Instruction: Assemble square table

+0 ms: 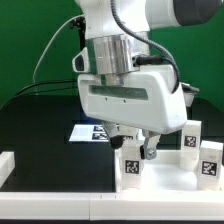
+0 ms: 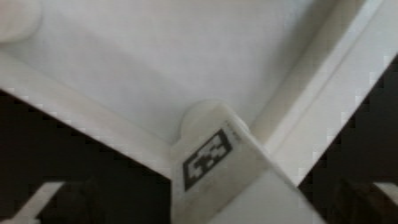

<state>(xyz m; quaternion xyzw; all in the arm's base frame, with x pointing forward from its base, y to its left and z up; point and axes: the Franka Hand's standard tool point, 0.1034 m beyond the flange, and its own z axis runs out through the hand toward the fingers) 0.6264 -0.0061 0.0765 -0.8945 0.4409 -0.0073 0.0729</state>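
**Fingers apart over a tagged leg on the tabletop**

So here's what you're looking at. In the exterior view your arm (image 1: 125, 60) is parked low over the white square tabletop (image 1: 170, 172), which lies at the front of the black table (image 1: 40, 125), toward the exterior view's right. The gripper (image 1: 140, 148) hangs right above one tagged leg (image 1: 131, 166) that stands upright on the tabletop. The fingers (image 1: 150, 148) look spread, one either side of the leg's top, and I can't tell if either one touches it.

Two more tagged legs stand further to the exterior view's right: one (image 1: 192, 137) near the back rim, one (image 1: 211, 160) nearer the front. Behind the gripper you can see the marker board (image 1: 88, 133) flat on the table. A plain white bar (image 1: 8, 165) lies at the exterior view's left edge.

The wrist view is blurry, but you get the leg (image 2: 222, 155) with its tag against the tabletop's raised rim (image 2: 320, 95), and both dark fingertips (image 2: 39, 200) well apart.
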